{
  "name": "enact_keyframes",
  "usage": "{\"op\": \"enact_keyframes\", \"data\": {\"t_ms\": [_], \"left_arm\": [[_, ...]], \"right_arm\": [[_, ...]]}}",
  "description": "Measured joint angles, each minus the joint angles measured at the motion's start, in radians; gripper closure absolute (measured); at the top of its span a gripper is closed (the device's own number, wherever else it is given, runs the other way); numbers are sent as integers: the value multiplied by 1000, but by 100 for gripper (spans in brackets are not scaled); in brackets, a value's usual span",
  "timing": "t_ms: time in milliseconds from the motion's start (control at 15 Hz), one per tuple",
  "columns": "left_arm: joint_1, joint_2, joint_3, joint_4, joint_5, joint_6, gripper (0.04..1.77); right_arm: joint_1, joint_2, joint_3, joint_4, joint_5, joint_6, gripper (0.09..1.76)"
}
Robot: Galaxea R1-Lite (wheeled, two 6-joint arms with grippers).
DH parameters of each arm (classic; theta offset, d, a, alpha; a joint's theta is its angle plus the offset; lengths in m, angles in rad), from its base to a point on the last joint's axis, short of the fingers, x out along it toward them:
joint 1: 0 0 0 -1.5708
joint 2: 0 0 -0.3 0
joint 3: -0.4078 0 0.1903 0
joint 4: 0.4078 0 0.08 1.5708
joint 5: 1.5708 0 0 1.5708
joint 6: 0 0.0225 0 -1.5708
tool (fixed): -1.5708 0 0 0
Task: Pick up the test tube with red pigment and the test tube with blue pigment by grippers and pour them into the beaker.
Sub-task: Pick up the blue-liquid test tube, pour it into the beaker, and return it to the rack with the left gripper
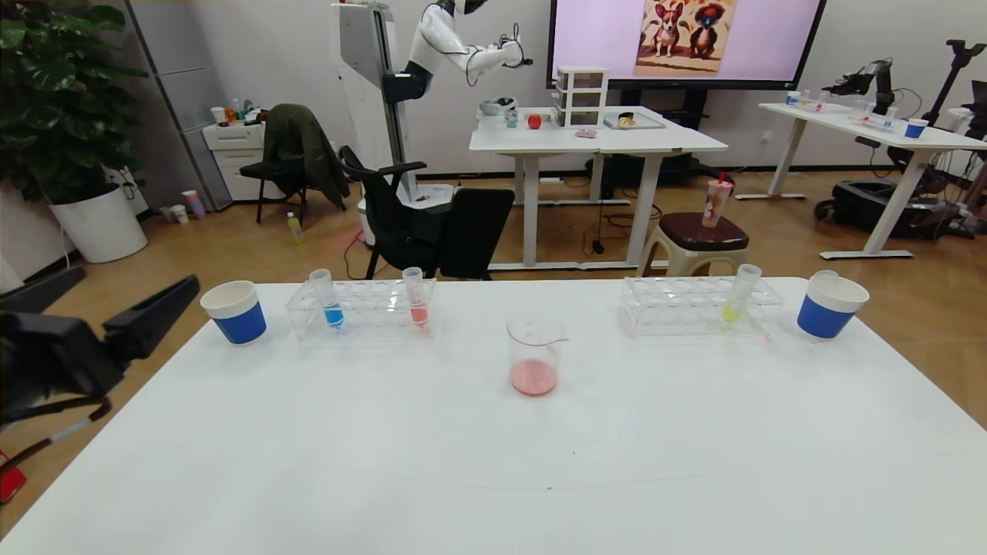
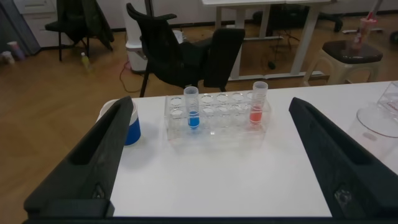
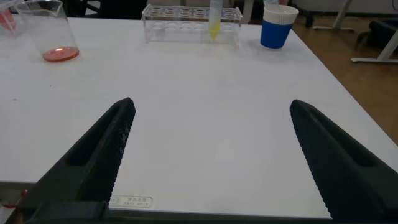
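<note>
The blue test tube (image 1: 331,299) stands near the left end of a clear rack (image 1: 362,310). The red test tube (image 1: 416,298) stands near that rack's right end. Both show in the left wrist view, blue (image 2: 192,109) and red (image 2: 257,103). The beaker (image 1: 533,354) stands at the table's middle with a little red liquid in its bottom; it also shows in the right wrist view (image 3: 48,31). My left gripper (image 1: 137,279) is open and empty off the table's left edge, short of the rack (image 2: 210,102). My right gripper (image 3: 211,104) is open and empty over bare table near the front right; the head view does not show it.
A second clear rack (image 1: 698,308) at the back right holds a yellow-liquid tube (image 1: 740,297). Blue-and-white paper cups stand at the back left (image 1: 235,311) and back right (image 1: 829,306). The white table (image 1: 493,462) ends close behind the racks.
</note>
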Motion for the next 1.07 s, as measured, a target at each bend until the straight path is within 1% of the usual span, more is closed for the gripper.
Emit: {"op": "enact_keyframes", "data": {"t_ms": [333, 467, 600, 667, 733, 933, 1067], "left_arm": [[3, 434, 6, -430, 17, -3, 6], [0, 578, 12, -577, 28, -5, 6], [-4, 703, 15, -694, 41, -6, 6], [-5, 759, 14, -732, 49, -7, 6], [-6, 803, 11, -747, 53, -11, 6], [-9, 893, -21, -756, 54, -27, 6], [-9, 936, -74, -758, 64, -34, 6]], "right_arm": [[0, 0, 0, 0, 0, 0, 11], [0, 0, 0, 0, 0, 0, 11], [0, 0, 0, 0, 0, 0, 11], [0, 0, 0, 0, 0, 0, 11], [0, 0, 0, 0, 0, 0, 11], [0, 0, 0, 0, 0, 0, 11], [0, 0, 0, 0, 0, 0, 11]]}}
